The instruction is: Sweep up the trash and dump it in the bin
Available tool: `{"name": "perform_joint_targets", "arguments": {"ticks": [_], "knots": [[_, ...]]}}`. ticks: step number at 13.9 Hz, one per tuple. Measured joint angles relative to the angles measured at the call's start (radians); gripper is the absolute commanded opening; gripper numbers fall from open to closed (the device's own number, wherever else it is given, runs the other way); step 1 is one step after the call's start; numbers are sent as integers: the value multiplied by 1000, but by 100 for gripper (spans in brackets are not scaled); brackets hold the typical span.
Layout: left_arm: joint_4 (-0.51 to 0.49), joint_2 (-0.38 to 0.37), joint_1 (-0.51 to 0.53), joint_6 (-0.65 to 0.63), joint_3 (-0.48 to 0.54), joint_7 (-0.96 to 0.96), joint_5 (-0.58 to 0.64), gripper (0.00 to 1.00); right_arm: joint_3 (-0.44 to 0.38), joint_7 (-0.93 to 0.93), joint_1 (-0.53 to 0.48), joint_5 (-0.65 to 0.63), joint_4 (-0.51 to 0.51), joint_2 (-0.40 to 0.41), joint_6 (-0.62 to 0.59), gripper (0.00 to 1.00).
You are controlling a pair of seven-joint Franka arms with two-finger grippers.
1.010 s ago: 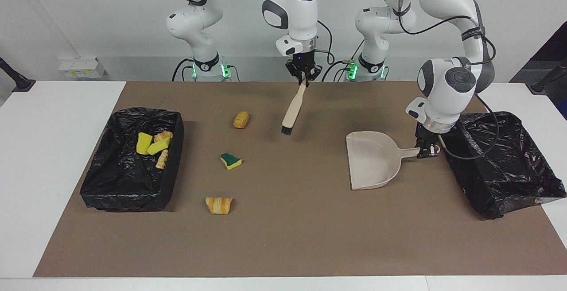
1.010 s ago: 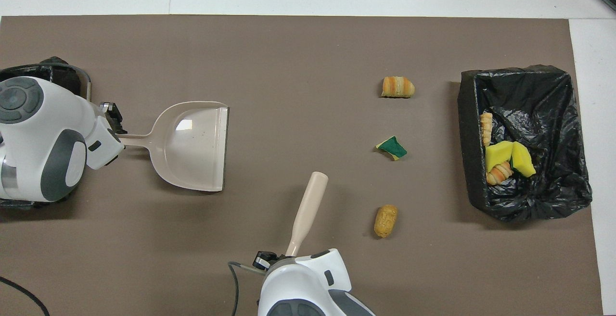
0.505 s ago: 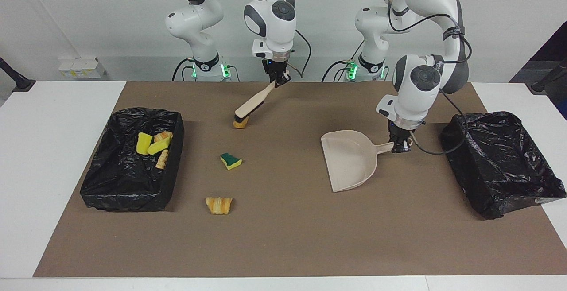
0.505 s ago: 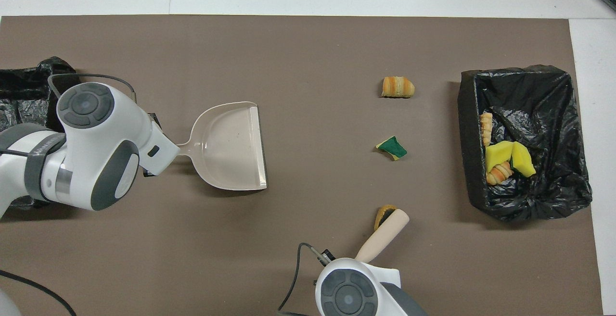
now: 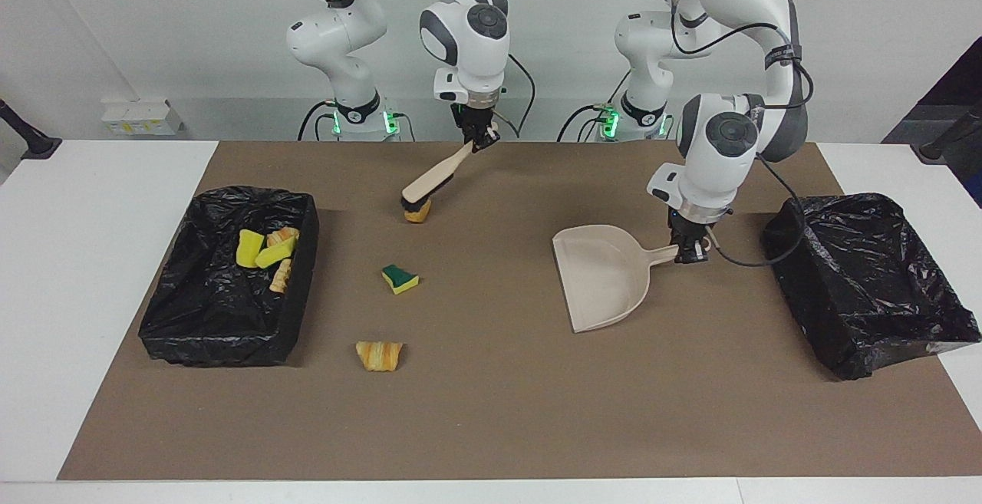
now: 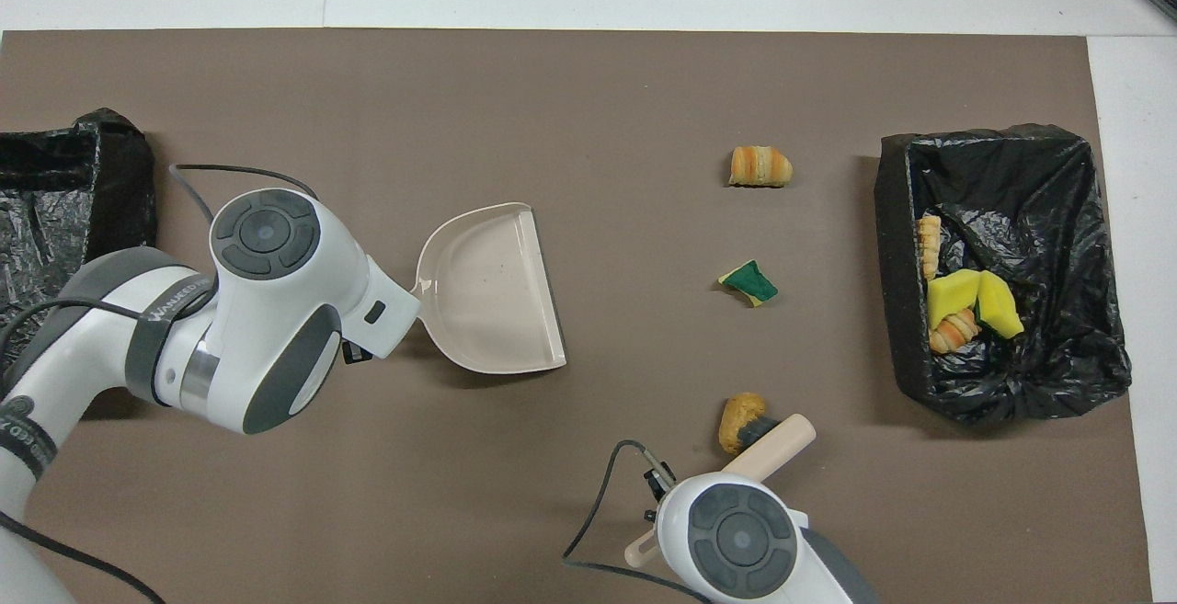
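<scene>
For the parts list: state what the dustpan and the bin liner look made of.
Dustpan: likely moulded plastic, beige, smooth and slightly glossy, keeping one rigid shape.
Bin liner: thin black plastic film by its look, glossy, crinkled, draped over the rim.

Three scraps (image 5: 400,279) lie on the surface near the right arm's edge; four scraps (image 5: 268,251) sit in the bin (image 5: 222,327).
</scene>
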Motion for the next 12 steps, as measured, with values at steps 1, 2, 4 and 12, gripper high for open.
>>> {"name": "perform_joint_targets", "arguments": {"ticks": [1, 2, 4, 12], "knots": [[-5, -4, -3, 0, -20, -31, 0, 0, 0, -24, -22, 15, -2, 8, 30, 0], [-8, -6, -7, 0, -40, -59, 0, 0, 0, -50, -43, 24, -2, 20, 59, 0], [-16, -10, -20, 1, -55, -91, 0, 0, 0, -93, -74, 33, 7, 58, 129, 0], [-27, -12, -49, 21, -96, -158, 66, 0, 0, -141, -128, 37, 339, 301, 197, 0]]}}
